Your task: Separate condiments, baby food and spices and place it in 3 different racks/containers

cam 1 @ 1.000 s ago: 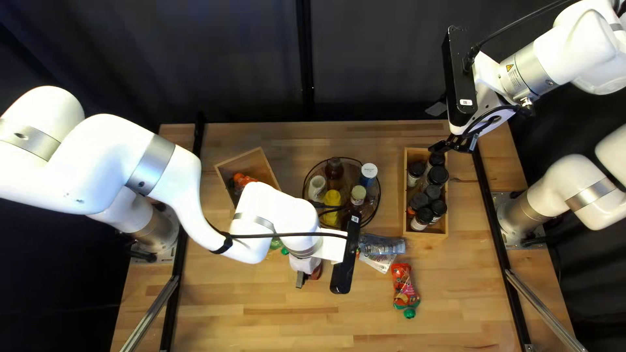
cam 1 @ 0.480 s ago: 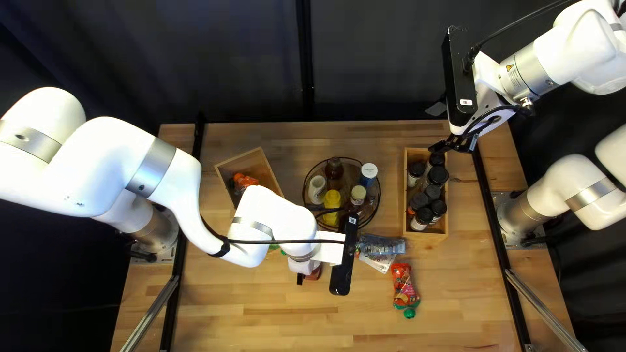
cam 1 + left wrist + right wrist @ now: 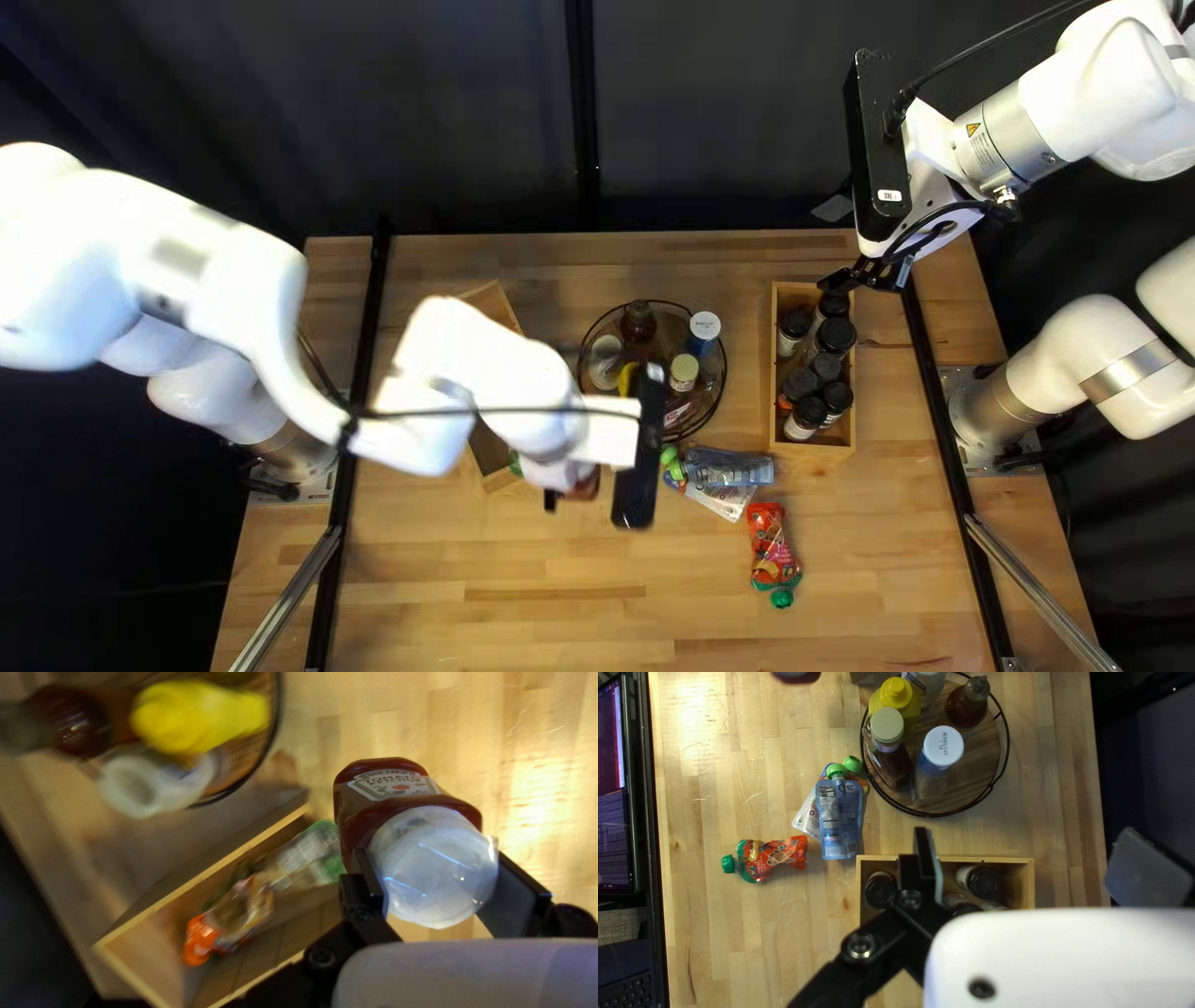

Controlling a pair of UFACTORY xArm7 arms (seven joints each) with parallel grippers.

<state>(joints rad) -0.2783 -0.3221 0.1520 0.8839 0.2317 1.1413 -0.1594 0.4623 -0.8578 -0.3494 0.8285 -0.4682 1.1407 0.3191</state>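
Label (image 3: 393,785): ketchup bottle (image 3: 350,821) | print (image 3: 944,742): white lid (image 3: 939,754), blue pouch (image 3: 840,821) | warning triangle (image 3: 972,128): right arm (image 3: 1040,118)

Tray (image 3: 978,750) on surface (image 3: 498,597), bottles (image 3: 684,371) on it. Left of tray: box (image 3: 494,304), pouches (image 3: 227,918) inside. Right: crate (image 3: 822,446) holding jars (image 3: 837,335). Before tray, rightward: overlapping packs (image 3: 839,818), lone packet (image 3: 775,857).

- Top left view: high above the table's (image 3: 498,622) near edge, slanting down past the round tray (image 3: 725,373) to the dark curtain (image 3: 436,125); widest, farthest out.
- Left wrist view: close in, from the tray's near side, steeply down; clips the tray, takes in the pouch box (image 3: 205,873) beside it.
- Right wrist view: from the tray's right, down and across toward it; middling distance.
- Overlap: tray, all three; spice box (image 3: 774,361), top left and right wrist views.
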